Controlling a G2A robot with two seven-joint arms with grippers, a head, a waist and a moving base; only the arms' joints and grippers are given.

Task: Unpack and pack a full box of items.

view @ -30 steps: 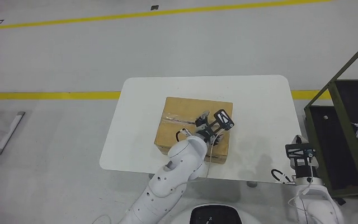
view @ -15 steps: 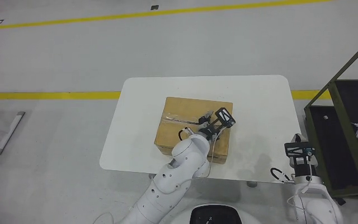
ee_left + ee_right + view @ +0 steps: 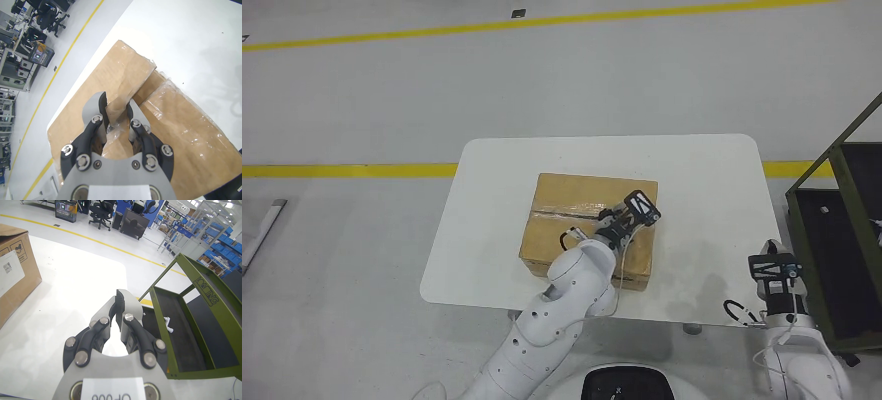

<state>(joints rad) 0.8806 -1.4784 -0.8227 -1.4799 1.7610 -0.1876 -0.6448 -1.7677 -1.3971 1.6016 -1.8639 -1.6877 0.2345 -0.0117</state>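
Note:
A brown cardboard box [image 3: 567, 225] with clear tape along its seam lies in the middle of the white table [image 3: 702, 175]. My left gripper [image 3: 617, 215] is over the box's right half. In the left wrist view it [image 3: 117, 108] is partly open around the edge of a top flap [image 3: 121, 81] at the centre seam, with crumpled tape between the fingers. The flap is lifted slightly and a dark gap shows beside the other flap [image 3: 181, 123]. My right gripper [image 3: 769, 268] hangs near the table's front right corner; its fingers [image 3: 119, 302] are shut with nothing between them.
A green metal cart [image 3: 842, 230] stands right of the table, close to my right gripper; a small white object [image 3: 168, 324] lies on its dark tray [image 3: 189, 336]. The box's side [image 3: 13, 262] shows far from the right gripper. Bare tabletop surrounds the box.
My left gripper has shifted a little to the right along the box top and sits more compact over the seam. The right gripper has hardly moved.

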